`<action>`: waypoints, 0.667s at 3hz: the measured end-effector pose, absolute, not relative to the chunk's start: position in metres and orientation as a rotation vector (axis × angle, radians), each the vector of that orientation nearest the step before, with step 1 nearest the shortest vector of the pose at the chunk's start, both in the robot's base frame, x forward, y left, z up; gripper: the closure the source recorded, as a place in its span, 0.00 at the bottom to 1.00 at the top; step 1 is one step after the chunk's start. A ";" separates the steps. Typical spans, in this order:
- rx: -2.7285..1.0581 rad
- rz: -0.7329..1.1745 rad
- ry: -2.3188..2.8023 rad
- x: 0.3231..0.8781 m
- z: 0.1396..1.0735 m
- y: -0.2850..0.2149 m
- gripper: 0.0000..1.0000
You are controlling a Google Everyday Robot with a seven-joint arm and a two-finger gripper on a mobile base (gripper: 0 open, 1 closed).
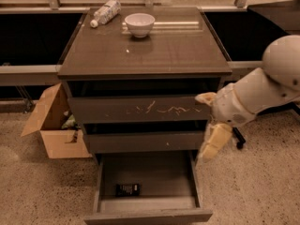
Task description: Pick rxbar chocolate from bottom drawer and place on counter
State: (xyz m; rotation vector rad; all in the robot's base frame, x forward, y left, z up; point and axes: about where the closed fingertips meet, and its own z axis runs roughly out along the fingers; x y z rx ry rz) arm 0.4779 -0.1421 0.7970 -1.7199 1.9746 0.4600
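The rxbar chocolate [128, 189] is a small black wrapper lying flat on the grey floor of the bottom drawer [161, 177], near its front left. That drawer is pulled out; the two above it are closed. The counter [154, 50] is the glossy top of the cabinet. My gripper [206, 125] hangs at the cabinet's right front edge, level with the middle drawer and above the open drawer's right side. Its pale fingers [213, 142] are spread and hold nothing.
A white bowl [139, 23] and a clear plastic bottle [105, 12] lying on its side sit at the back of the counter. An open cardboard box [51, 125] stands on the floor left of the cabinet. My white arm [262, 90] reaches in from the right.
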 end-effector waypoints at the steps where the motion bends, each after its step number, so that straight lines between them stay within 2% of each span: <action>1: -1.719 0.572 1.903 0.480 0.756 -0.120 0.00; 2: -1.674 0.700 1.837 0.478 0.712 -0.099 0.00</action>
